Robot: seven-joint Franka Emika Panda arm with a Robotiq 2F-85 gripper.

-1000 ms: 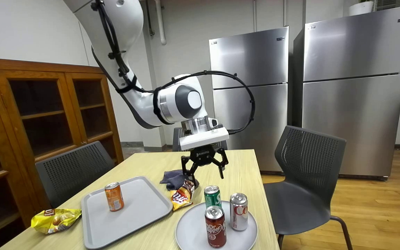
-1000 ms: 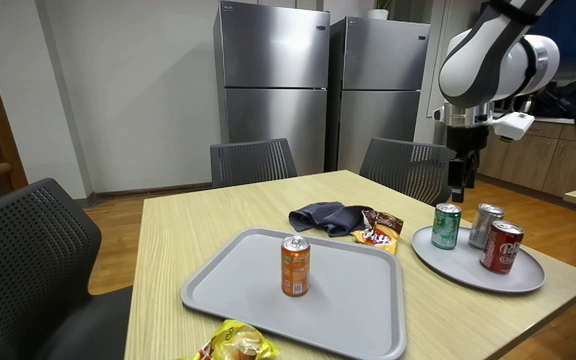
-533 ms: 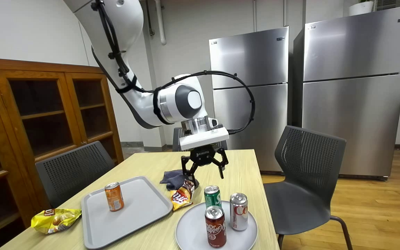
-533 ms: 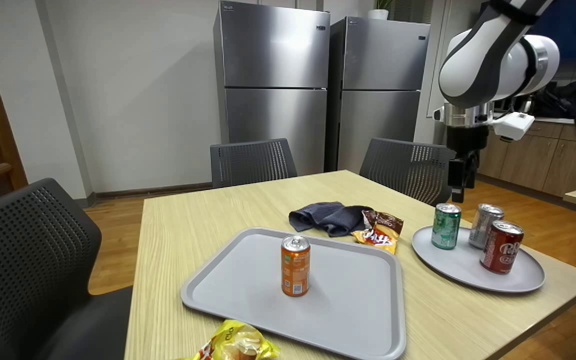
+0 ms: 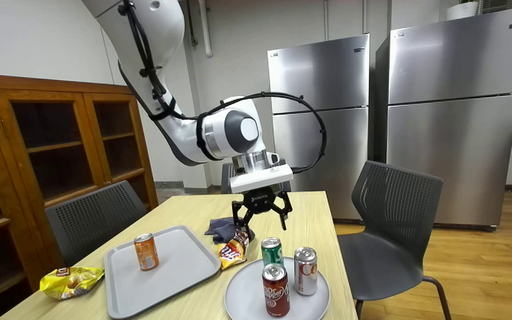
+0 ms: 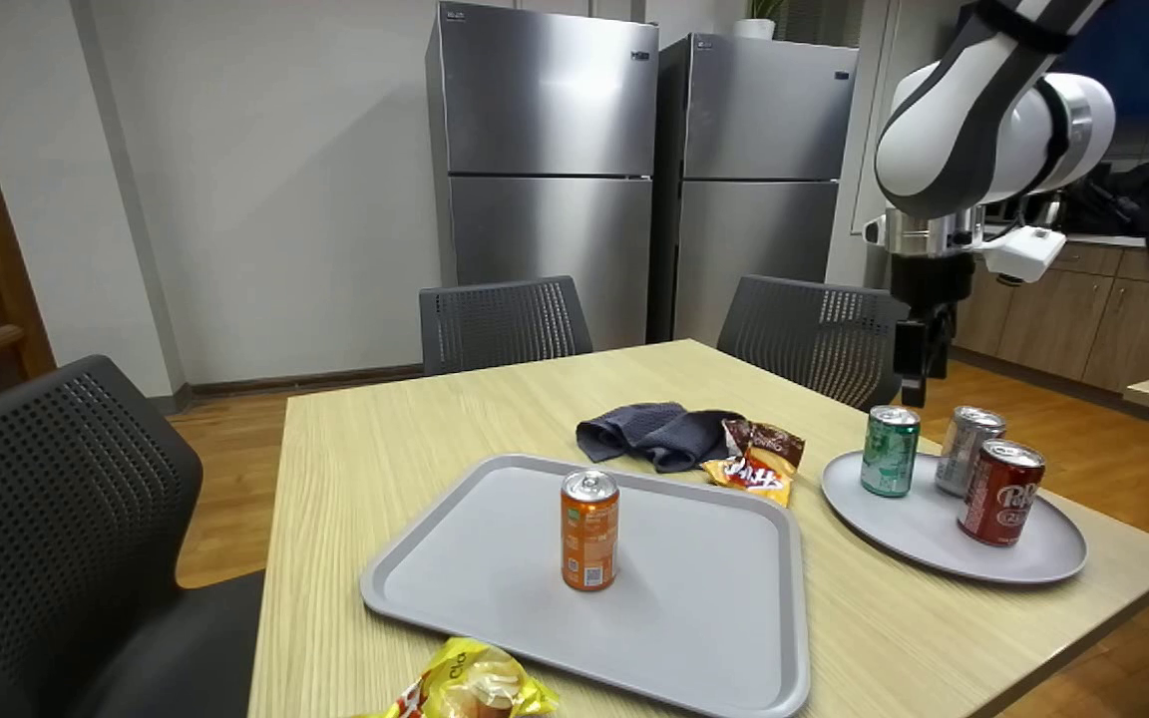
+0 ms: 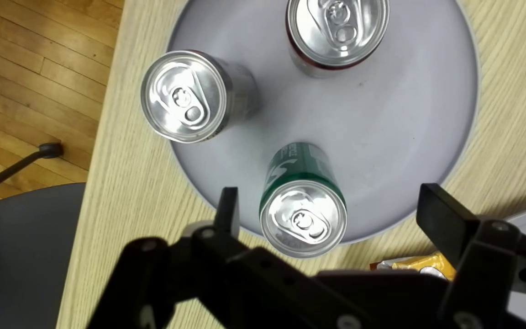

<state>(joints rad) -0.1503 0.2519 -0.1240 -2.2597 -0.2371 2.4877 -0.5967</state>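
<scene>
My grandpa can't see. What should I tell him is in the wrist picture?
Looking down, an open, empty gripper frames a green can on a round gray plate. A silver can and a partly cropped red can stand there too.

Both exterior views look across the table (image 6: pixel 495 419) toward refrigerators (image 6: pixel 550 120); the wrist view looks closely down, sharing the plate (image 7: pixel 372 123) and cans (image 7: pixel 303 199).

Arm (image 6: pixel 993 140) & gripper (image 5: pixel 266 227) sit v. slightly lower vs. half a sec ago in both exterior views; w/ that, gripper's a bit closer to green can (image 6: pixel 891 454), ht.-wise
</scene>
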